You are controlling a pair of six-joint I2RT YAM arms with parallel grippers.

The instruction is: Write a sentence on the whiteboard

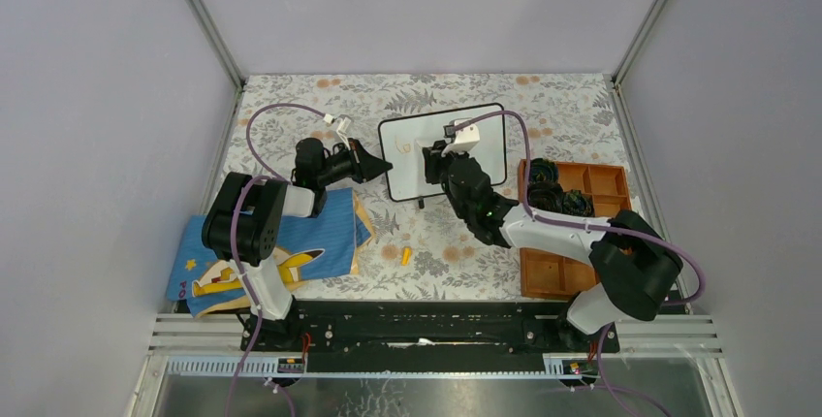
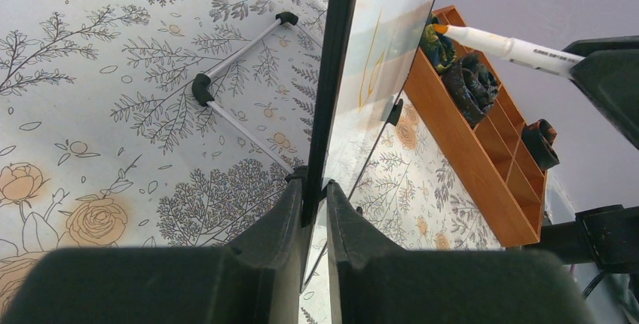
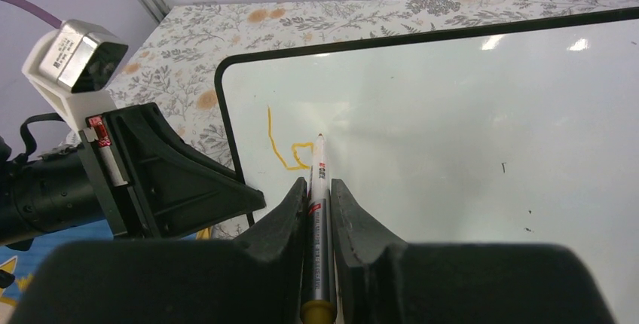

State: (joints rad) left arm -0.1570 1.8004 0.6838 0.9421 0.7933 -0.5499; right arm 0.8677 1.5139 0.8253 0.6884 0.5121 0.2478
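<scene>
The whiteboard (image 1: 490, 141), white with a thin black frame, stands tilted up at the middle of the table. My left gripper (image 1: 386, 167) is shut on its left edge; in the left wrist view the black frame (image 2: 331, 75) runs between the closed fingers (image 2: 286, 211). My right gripper (image 3: 319, 182) is shut on a white marker (image 3: 319, 166) whose tip is just off the board face (image 3: 467, 113). Of the sentence, only a few thin orange strokes (image 3: 290, 149) show, just left of the tip. From the left wrist view the marker (image 2: 505, 47) points at the board.
A wooden divided tray (image 1: 601, 179) with dark rolled items sits right of the board. A blue cartoon-printed cloth (image 1: 300, 238) lies under the left arm. A small orange cap (image 1: 406, 255) lies on the floral tablecloth. The board's black-tipped wire feet (image 2: 202, 87) stick out behind it.
</scene>
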